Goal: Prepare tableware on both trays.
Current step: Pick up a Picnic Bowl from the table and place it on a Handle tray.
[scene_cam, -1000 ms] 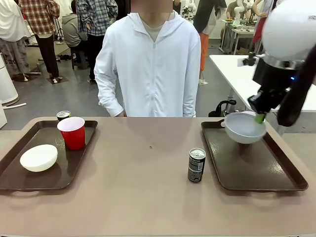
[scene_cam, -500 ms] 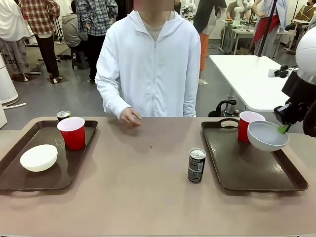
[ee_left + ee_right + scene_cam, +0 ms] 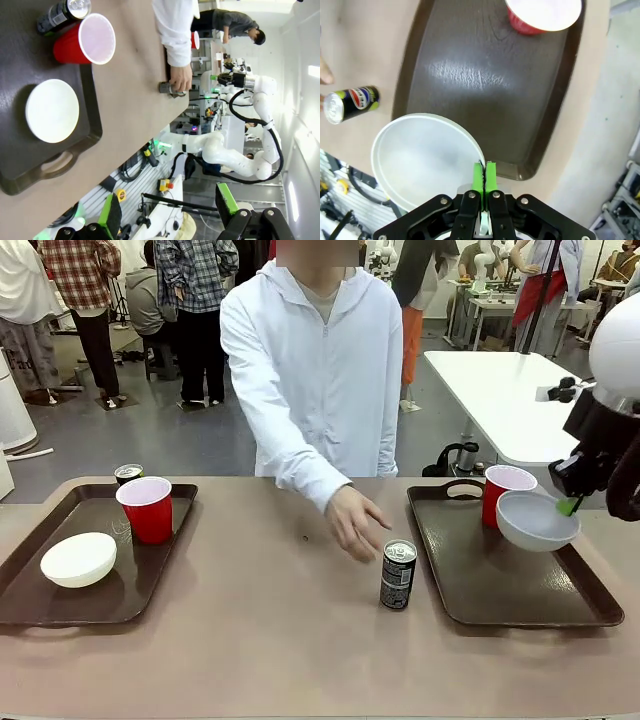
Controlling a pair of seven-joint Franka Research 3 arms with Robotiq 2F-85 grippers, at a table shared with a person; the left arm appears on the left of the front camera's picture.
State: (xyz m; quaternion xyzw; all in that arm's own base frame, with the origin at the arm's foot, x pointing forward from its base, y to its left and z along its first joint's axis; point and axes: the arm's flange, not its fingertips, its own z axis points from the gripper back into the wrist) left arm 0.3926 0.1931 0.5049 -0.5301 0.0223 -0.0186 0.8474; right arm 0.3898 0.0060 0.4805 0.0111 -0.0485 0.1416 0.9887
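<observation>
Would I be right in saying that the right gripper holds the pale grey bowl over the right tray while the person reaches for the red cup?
Not quite: the front view shows the person's hand reaching for the dark can on the table. The right gripper does hold the pale grey bowl over the right tray.

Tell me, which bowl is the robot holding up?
The pale grey bowl, pinched by its rim in the right gripper above the right tray. The cream-white bowl lies on the left tray.

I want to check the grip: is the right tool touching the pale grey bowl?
Touching. The right wrist view shows the right tool shut on the rim of the pale grey bowl, no gap visible.
</observation>
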